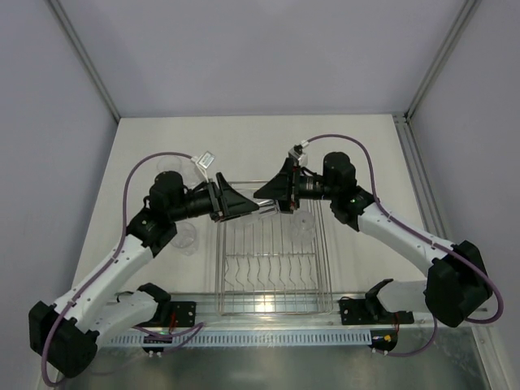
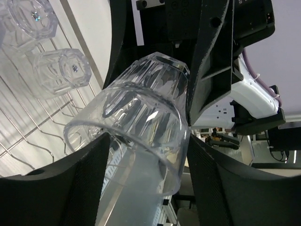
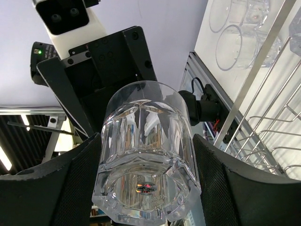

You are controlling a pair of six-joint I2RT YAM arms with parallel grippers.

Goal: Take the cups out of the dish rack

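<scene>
From above, the left gripper (image 1: 253, 208) and the right gripper (image 1: 262, 195) meet nose to nose over the far end of the rack (image 1: 217, 268).

Left wrist: a cup (image 2: 141, 122) lies between the left fingers (image 2: 80, 188), mouth toward this camera. They sit right at its sides, but I cannot tell if they squeeze it. Two more cups (image 2: 61, 70) stand upside down in the rack.

Right wrist: the right fingers (image 3: 70, 188) hug the same cup near its thick bottom, up in the air.

This looks like a pass. The left should squeeze snugly first. Only then should the right let go, slowly, or the slippery cup may drop.
</scene>
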